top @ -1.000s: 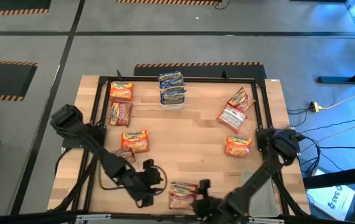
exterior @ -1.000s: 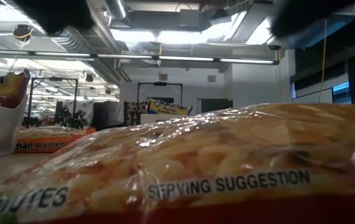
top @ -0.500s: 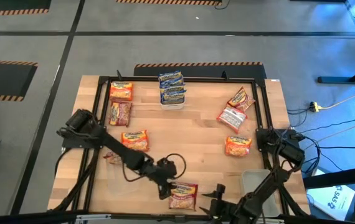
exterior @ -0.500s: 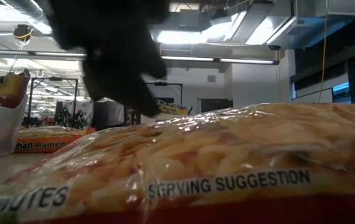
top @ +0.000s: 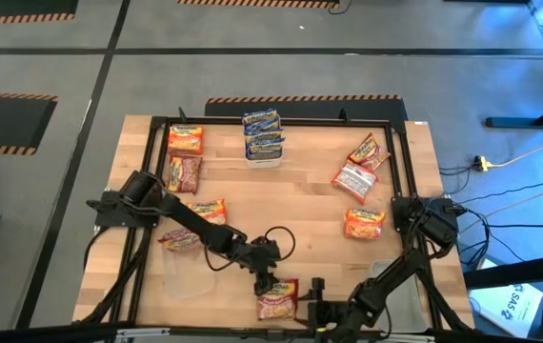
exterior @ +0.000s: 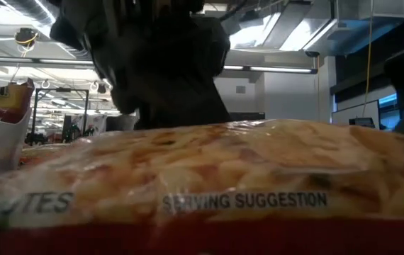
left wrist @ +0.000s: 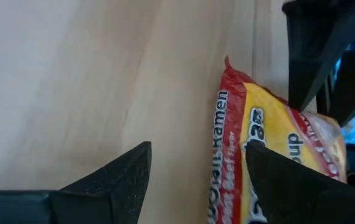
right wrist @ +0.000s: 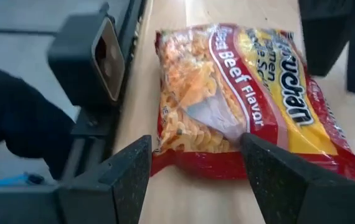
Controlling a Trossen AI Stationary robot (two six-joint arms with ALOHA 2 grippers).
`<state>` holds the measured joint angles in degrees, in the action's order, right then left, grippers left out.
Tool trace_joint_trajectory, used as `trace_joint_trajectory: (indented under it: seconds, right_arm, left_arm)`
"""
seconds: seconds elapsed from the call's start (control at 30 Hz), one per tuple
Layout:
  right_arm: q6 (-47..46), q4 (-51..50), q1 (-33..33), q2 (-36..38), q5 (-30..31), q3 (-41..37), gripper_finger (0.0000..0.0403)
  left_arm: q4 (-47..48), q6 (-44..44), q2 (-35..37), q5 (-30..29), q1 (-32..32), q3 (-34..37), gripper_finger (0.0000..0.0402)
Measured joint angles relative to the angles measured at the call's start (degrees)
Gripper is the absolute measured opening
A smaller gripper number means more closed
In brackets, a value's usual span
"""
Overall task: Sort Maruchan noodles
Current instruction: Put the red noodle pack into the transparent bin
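The left gripper (top: 270,283) hangs with its fingers spread, just at 12 o'clock of a red beef noodle packet (top: 277,299) lying at the table's (top: 300,219) near edge. The right gripper (top: 317,307), fingers spread too, sits at the packet's 3 o'clock.

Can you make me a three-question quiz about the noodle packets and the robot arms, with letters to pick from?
1. Where is the red beef packet?
A. near front edge
B. in white tub
C. on floor

2. How many blue packets stand in the white tub?
A. none
B. two
C. more than two

3. How do the left gripper fingers stand?
A. open
B. shut on a packet
C. hidden

Answers: 1 A, it lies by the table's front edge between both grippers; 2 C, more than two blue packets show; 3 A, the left wrist view shows bare table between the fingers.
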<state>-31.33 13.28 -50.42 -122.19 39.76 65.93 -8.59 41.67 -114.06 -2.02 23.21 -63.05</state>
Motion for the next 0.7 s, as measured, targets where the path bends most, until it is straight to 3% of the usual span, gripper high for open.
trace_joint_trajectory:
  seconds: [0.3, 0.5, 0.7]
  right_arm:
    - [1.7, -3.6, 1.06, 0.0, -0.8, 0.0, 0.0237]
    - [1.18, -4.48, 1.97, -0.02, -0.79, 0.0, 0.0237]
    - [1.14, -4.5, 3.26, -0.07, -1.35, -0.02, 0.0237]
  left_arm:
    - [-2.8, 2.5, -2.14, 8.04, -0.62, -0.06, 0.0253]
    - [-4.9, 8.32, -2.41, 16.97, -0.77, -0.06, 0.0253]
    - [-4.95, 12.23, -2.42, 17.81, -0.67, 0.0, 0.0237]
